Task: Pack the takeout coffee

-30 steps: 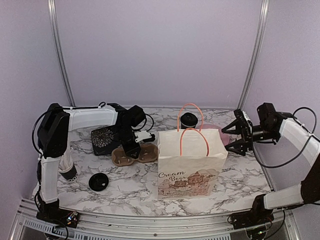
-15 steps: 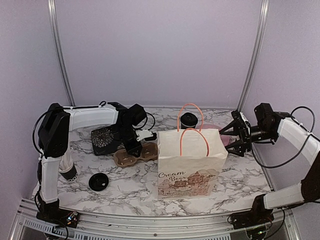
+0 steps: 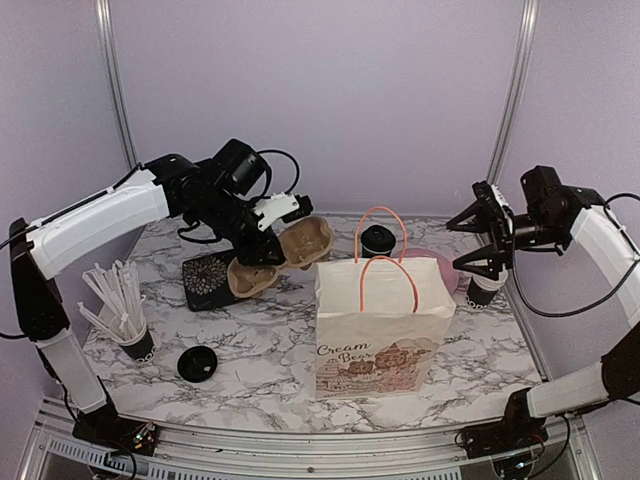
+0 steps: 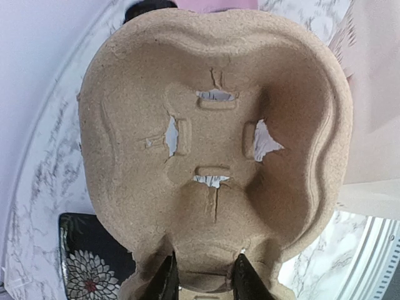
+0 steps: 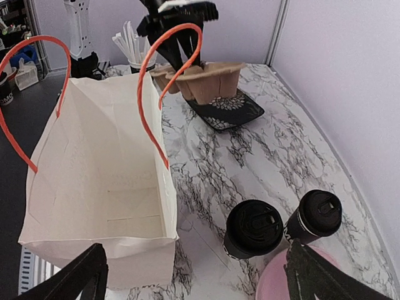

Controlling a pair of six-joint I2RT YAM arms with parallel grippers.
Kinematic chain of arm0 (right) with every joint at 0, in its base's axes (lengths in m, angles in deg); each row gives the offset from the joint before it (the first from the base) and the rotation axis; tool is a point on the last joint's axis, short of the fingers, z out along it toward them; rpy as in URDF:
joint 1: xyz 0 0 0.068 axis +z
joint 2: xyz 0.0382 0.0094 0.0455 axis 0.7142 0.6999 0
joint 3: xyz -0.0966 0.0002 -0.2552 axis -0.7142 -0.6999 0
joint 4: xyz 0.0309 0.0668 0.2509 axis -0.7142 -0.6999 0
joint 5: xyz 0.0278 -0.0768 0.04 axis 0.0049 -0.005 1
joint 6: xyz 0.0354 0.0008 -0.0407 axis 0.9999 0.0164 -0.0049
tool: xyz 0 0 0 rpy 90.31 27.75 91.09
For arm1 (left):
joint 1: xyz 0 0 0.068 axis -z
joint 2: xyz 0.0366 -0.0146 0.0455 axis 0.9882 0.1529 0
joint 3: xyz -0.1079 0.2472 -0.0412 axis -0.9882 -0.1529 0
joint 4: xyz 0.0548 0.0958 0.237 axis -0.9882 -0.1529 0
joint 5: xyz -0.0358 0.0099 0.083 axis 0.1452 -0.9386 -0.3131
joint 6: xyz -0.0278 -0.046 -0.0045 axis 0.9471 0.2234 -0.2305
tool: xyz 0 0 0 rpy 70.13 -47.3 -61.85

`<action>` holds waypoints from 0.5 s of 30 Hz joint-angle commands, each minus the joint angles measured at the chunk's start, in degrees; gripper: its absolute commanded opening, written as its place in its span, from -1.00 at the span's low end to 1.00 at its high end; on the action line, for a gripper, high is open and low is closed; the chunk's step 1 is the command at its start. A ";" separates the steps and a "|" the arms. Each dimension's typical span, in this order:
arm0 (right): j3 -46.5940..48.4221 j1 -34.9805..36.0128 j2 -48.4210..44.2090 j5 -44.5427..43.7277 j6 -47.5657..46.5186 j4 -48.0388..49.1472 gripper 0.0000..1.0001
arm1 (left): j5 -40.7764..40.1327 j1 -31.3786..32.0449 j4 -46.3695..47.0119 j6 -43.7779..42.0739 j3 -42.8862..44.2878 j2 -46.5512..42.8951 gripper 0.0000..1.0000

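Two takeout coffee cups, black with black lids, stand on the marble table behind the white paper bag (image 3: 380, 320); another cup, with a white top, is to the bag's right. The right wrist view shows both black-lidded cups (image 5: 253, 228) (image 5: 315, 215) beside the open, empty bag (image 5: 100, 169). My left gripper (image 3: 262, 236) is shut on a brown pulp cup carrier (image 3: 285, 255), held tilted in the air left of the bag. That carrier (image 4: 212, 144) fills the left wrist view, its edge between my fingers (image 4: 165, 278). My right gripper (image 3: 470, 243) hangs open above the right-hand cup, holding nothing.
A black floral tray (image 3: 208, 280) lies under the raised carrier. A black cup of white straws (image 3: 130, 330) stands at the front left, with a loose black lid (image 3: 197, 363) near it. A pink plate (image 3: 440, 265) lies behind the bag's right side.
My left arm has lifted the carrier off the table, up and toward the bag. The right gripper has risen slightly and uncovered the cup to the bag's right.
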 commanded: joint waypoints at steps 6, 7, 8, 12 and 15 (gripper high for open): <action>10.55 9.89 6.21 -2.94 8.69 -1.23 0.89 | 9.94 4.31 -1.14 3.87 9.15 -11.23 -0.42; 10.70 11.12 6.51 -3.87 10.46 0.28 0.87 | 11.04 5.20 -0.76 4.14 10.15 -11.85 -0.42; 10.93 12.19 6.85 -4.39 11.83 1.54 0.86 | 12.08 6.06 -0.05 4.51 10.82 -12.51 -0.42; 12.91 15.10 8.59 -4.24 16.48 4.86 0.81 | 18.12 8.80 9.70 7.10 8.96 -14.79 -0.44; 15.65 16.98 10.12 -3.27 18.18 4.80 0.79 | 22.79 9.68 19.84 10.10 5.12 -15.15 -0.45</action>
